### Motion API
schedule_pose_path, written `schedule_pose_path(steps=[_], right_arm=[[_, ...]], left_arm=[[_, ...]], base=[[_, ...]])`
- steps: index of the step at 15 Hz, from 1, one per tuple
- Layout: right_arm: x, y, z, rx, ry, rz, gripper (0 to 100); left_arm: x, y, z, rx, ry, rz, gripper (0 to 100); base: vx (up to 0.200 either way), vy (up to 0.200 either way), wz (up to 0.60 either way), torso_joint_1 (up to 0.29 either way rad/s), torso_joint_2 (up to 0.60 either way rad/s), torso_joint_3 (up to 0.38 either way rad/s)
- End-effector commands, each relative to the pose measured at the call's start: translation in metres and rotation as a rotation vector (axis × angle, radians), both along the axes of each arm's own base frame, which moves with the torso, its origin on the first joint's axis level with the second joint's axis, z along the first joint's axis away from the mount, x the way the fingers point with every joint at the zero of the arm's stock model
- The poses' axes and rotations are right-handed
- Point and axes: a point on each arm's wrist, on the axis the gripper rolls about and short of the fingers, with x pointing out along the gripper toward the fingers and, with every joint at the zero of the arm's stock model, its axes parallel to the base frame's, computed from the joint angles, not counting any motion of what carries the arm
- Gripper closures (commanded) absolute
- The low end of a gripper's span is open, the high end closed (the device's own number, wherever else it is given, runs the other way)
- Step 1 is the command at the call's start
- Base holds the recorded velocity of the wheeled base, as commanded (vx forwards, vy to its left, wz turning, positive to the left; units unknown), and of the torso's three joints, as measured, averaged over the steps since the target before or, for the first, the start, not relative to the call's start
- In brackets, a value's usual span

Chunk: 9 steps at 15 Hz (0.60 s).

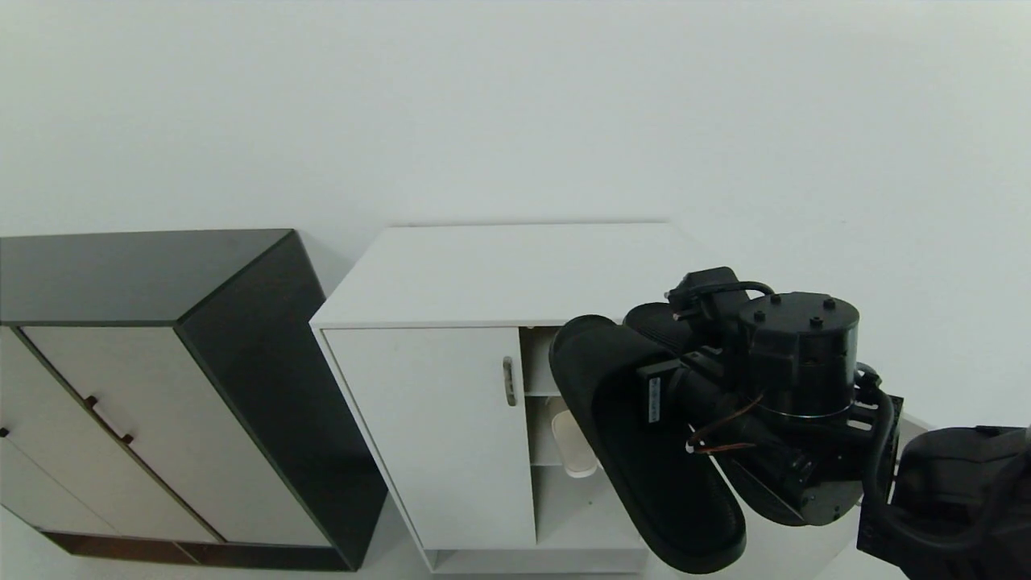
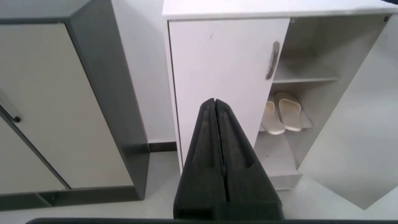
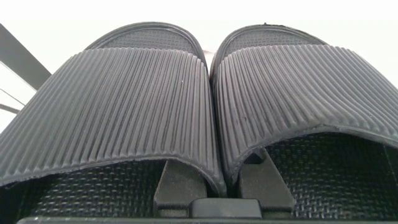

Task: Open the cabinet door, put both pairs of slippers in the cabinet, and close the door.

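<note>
Bright, even light, with soft shadows inside the open white cabinet (image 1: 499, 274).

1. A two-door cabinet (image 1: 161, 338) is stood at 9 o'clock of the shoe cabinet (image 1: 499, 274).
2. The first pair of slippers (image 2: 283, 115) is kept on a shelf (image 2: 311, 127) inside the shoe cabinet, at 3 o'clock of its shut door (image 1: 435, 435).
3. The second pair of slippers (image 1: 644, 435) is held before the open side by the right gripper (image 3: 222, 186).

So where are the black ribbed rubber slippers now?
Head view, right side: the black ribbed rubber slippers hang in the right gripper before the open white cabinet.
</note>
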Motion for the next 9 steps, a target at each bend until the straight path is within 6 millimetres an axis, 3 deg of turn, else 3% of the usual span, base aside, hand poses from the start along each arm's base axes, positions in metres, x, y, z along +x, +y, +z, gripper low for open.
schedule_pose_path(steps=[1, 9], right_arm=[[0.0003, 0.0004, -0.0021, -0.004, 0.004, -0.001, 100], [-0.0001, 0.0000, -0.0043, -0.012, 0.007, 0.001, 100]], left_arm=[[0.0001, 0.0000, 0.0000, 0.000, 0.000, 0.000, 100], [0.0001, 0.0000, 0.0000, 0.000, 0.000, 0.000, 100]], base=[[0.000, 0.000, 0.00, -0.227, 0.55, 0.300], [0.000, 0.000, 0.00, -0.217, 0.54, 0.314]])
